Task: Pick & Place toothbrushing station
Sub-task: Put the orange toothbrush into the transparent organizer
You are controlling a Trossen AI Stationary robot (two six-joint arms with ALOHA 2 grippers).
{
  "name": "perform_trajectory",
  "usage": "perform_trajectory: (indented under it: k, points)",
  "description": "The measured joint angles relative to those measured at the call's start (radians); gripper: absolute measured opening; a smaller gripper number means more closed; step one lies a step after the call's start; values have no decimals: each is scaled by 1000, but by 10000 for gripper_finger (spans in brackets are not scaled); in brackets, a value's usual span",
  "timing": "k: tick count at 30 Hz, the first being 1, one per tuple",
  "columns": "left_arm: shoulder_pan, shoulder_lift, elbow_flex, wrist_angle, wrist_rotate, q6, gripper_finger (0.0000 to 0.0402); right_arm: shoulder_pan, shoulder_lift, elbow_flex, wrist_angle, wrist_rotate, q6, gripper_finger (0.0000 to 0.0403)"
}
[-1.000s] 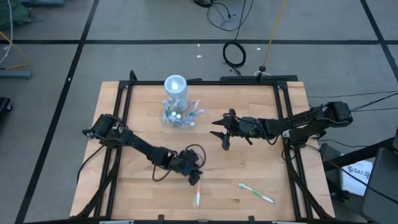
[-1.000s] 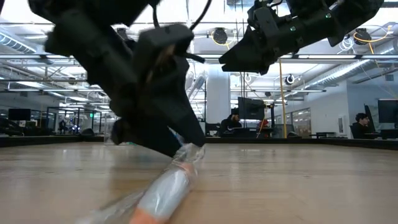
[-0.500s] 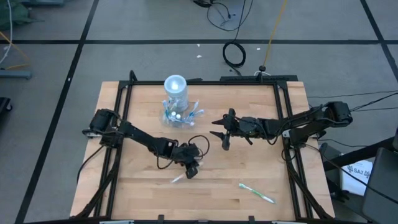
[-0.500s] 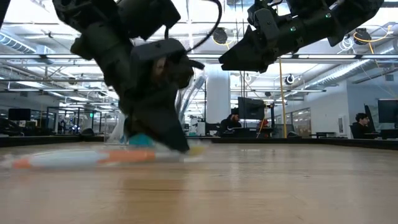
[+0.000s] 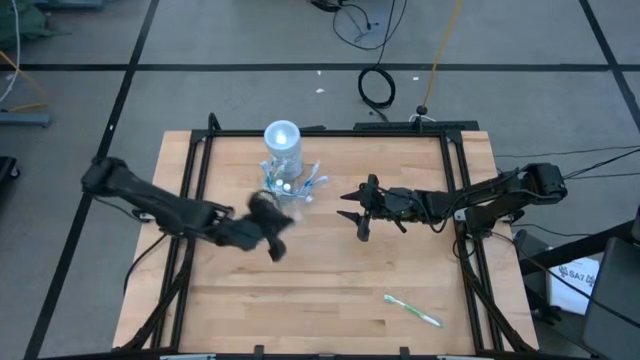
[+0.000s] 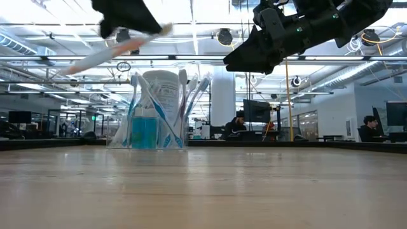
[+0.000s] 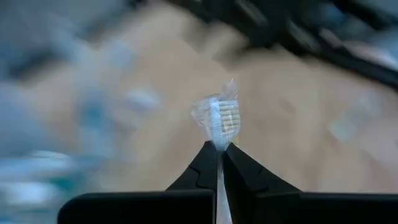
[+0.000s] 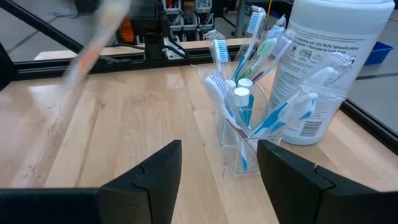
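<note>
Near edge of the desk, right side: one toothbrush [image 5: 412, 310] lies flat on the wood, well apart from everything else. Not in play now.

Mid-desk, left: my left gripper [image 7: 219, 150] is up off the wood, its fingers pinched narrow on a wrapped brush [image 7: 221, 118], head poking out past the tips. In the low view that brush [image 6: 117, 48] rides tilted, high above the desk. In the high view the left gripper [image 5: 268, 222] sits just beside the station, on its near-left side.

Mid-desk, right: my right gripper [image 5: 357, 212] hangs above the wood, fingers spread wide and empty, aimed at the station from the right.

Far side, left of centre: the station [image 5: 285, 170], a tall white cylinder with a pale top and a low tray in front. The right wrist view shows the tray [image 8: 245, 146] already crowded with brushes [image 8: 239, 68] leaning outward, plus small tubes.

Risks, as I judge them:
- The grip is only on the thin handle near the tips; the wrapper looks slick. The brush could twist or slip out mid-carry.
- The brush is tilted, not upright. Coming in at that angle it may catch the fanned heads and lever them out.
- The station looks light. A push from my left arm could slide or tip it.
- Both arms point at the same spot. If the right closes in, they may clash.
</note>
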Motion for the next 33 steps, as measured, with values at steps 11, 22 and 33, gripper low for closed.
perform_trajectory:
  k: [11, 22, 33]
  points:
    - [-95, -169, -8, -198, -898, -25, 19, 0, 0, 0, 9, 0, -25, 201]
    - [51, -176, -288, -162, -997, -291, 14, 0, 0, 0, 9, 0, -26, 201]
    - [171, -175, -334, -98, -935, -285, 7, 0, 0, 0, 33, 0, -57, 201]
